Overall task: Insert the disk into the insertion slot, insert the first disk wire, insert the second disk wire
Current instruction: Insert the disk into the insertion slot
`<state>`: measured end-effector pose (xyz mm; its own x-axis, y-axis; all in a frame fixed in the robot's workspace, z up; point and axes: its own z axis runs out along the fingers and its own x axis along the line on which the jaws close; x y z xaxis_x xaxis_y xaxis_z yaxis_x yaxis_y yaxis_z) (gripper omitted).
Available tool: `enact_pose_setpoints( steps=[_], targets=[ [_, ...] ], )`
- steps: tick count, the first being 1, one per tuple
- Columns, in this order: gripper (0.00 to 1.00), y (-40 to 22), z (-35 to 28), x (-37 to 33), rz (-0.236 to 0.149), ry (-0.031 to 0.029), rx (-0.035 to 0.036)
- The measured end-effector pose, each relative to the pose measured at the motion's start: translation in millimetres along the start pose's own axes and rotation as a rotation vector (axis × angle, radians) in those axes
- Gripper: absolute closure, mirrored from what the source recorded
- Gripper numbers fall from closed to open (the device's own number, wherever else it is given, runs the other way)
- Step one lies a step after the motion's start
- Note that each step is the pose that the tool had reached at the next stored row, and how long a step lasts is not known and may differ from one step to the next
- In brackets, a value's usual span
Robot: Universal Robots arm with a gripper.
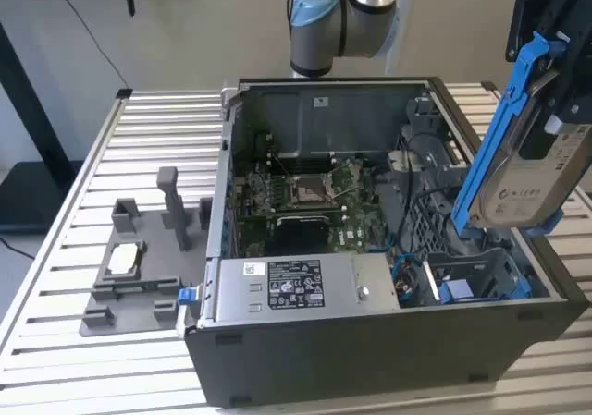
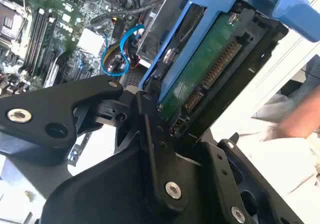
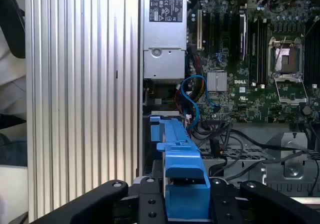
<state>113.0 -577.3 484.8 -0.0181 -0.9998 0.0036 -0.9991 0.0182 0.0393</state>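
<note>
Pincer: one, black, on the one robot arm. It is closed on the disk, with a finger on each side of it, as the first wrist view and the second wrist view show.
Disk: one, silver-grey with a white label, clipped in a bright blue frame. It hangs in the pincer, standing almost upright and a little tilted. The second wrist view shows its green circuit side, the first wrist view the blue frame edge.
Place of the disk: in the air over the corner of the computer case at the exterior view's right, above the slot and apart from it, not yet inside.
Slot: one grey metal bay with blue tabs at its edge, low in that same corner.
Blue wires: a loop of them just beside the slot; I cannot count them surely.
Computer case: one, dark grey, lying open. Inside are one green board and one grey power box with a label.
Grey stand: one, on the table at the exterior view's left of the case.
Surface: one table of silver metal slats; the case rests on it.
Room: a light wall behind, and a black post at the exterior view's left.
</note>
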Motion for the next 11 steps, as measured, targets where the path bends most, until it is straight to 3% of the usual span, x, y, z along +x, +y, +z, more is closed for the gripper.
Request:
enact_pose_setpoints(
  steps=[11],
  targets=[
    [0.68,0.0,0.0,0.0,0.0,0.0002,0.0]
  ],
)
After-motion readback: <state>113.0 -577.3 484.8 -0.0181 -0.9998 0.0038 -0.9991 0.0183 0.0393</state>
